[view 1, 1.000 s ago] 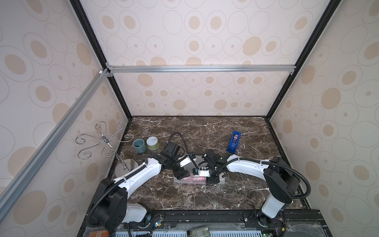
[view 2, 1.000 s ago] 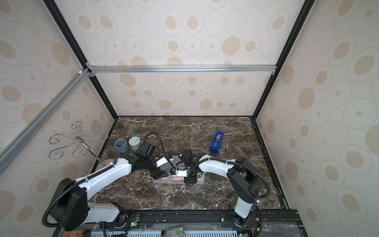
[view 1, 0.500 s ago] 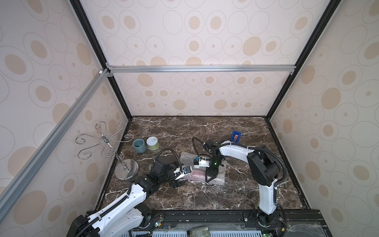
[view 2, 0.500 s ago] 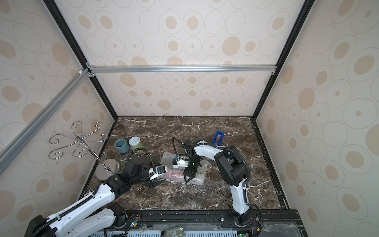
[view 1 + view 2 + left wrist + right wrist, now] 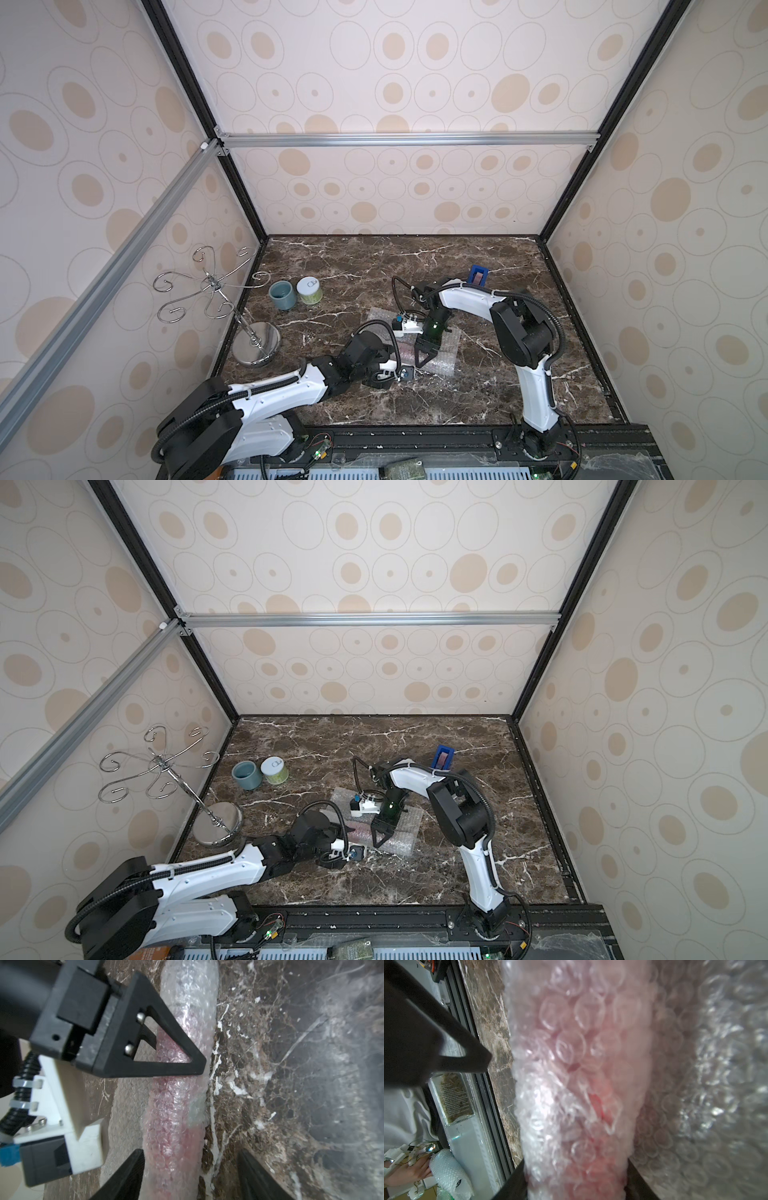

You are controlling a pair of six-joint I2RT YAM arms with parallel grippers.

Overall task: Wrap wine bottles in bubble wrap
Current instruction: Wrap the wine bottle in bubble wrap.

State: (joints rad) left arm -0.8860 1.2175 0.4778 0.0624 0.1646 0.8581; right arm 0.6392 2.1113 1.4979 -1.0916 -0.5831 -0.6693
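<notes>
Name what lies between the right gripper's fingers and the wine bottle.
Only bubble wrap: in the right wrist view it covers the pink wine bottle that the right gripper grips.

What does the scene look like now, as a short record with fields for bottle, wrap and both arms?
wine bottle: lying on its side, pink liquid inside
bubble wrap: partly rolled around the bottle, rest flat on table
right gripper: jaws against both sides of the wrapped bottle
left gripper: jaws open around one end of the wrapped bottle
</notes>
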